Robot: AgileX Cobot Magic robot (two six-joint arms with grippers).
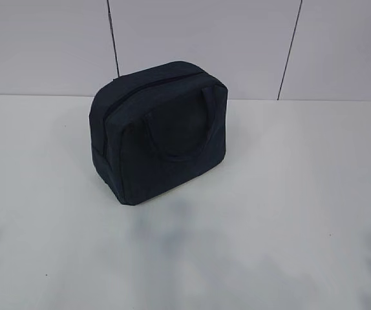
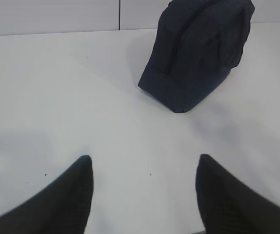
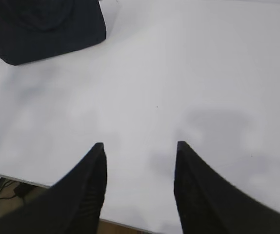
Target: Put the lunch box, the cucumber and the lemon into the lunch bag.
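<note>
Dark navy lunch bag [image 1: 159,132] upright, zipper closed, handles flat, left pincer [image 2: 145,163] and right pincer [image 3: 140,148] empty, spread

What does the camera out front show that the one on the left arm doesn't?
Only the exterior view shows the whole lunch bag, with its loop handle and the full line of its closed zipper. Only the left wrist view shows the left gripper, open and empty above the table, with the bag's top cut off. Both show the bag standing on the white table before a tiled wall.
</note>
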